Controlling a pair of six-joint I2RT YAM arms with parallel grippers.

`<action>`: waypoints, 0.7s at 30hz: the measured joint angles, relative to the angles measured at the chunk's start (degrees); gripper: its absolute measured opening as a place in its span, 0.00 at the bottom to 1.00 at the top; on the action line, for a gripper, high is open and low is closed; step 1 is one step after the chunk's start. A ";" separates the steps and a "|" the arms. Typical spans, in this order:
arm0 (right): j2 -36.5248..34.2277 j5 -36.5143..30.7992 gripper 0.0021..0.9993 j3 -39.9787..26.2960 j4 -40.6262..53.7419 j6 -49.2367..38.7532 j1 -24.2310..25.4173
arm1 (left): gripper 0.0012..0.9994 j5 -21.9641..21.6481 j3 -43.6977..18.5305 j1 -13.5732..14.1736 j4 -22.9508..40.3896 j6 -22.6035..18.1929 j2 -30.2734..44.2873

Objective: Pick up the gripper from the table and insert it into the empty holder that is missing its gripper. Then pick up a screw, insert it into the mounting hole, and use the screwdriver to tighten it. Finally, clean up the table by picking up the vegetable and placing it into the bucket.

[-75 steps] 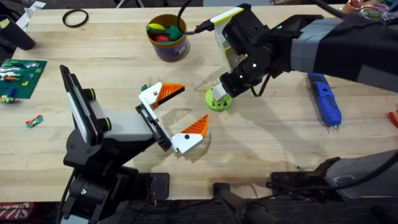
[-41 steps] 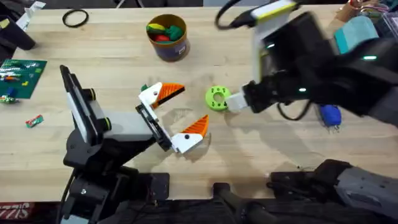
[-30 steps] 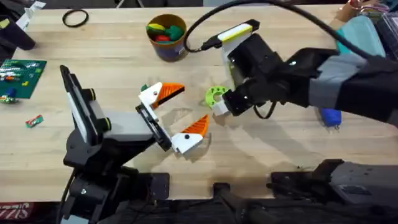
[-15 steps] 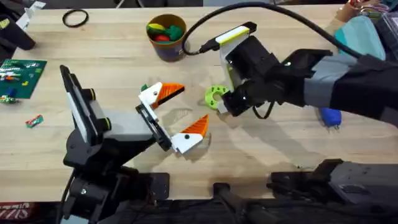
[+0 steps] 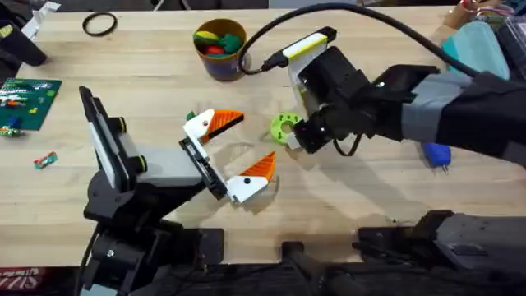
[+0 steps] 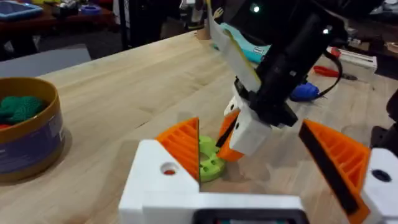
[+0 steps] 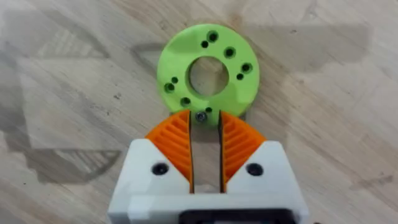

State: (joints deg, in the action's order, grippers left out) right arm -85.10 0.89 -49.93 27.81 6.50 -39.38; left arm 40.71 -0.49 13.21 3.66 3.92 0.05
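A small silver screw (image 7: 201, 116) sits between the orange ribbed pads (image 7: 176, 144) of the right gripper (image 7: 204, 121), right at the edge of a flat lime-green disc with a centre hole (image 7: 207, 78) lying on the pale wooden table (image 5: 164, 74). The left gripper (image 5: 234, 148) rests nearby, its white-and-orange fingers spread wide apart. The bright blue ribbed screwdriver (image 5: 436, 154) lies beyond the right arm. The dark blue, yellow-rimmed bucket (image 5: 220, 48) stands at the table's far side, holding toy vegetables.

black ring (image 5: 99, 24) far-left table | green brick plate (image 5: 27, 101) left edge | small wrapper (image 5: 45, 159) nearby
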 joint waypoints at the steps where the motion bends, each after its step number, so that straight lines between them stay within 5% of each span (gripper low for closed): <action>1: 0.00 0.00 0.21 0.00 0.00 -0.17 0.00 | 0.98 0.00 0.00 0.00 0.00 0.00 0.00; 15: -0.12 0.00 0.23 0.00 -0.88 -1.30 -1.21 | 0.98 0.00 0.00 0.00 0.00 0.00 0.00; 21: -0.81 -0.46 0.15 -0.07 -1.27 -2.04 -1.44 | 0.98 0.00 0.00 0.00 0.00 0.00 0.00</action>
State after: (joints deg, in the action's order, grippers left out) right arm -85.91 0.42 -50.00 26.54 4.47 -40.82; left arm 40.71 -0.49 13.21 3.66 3.92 0.05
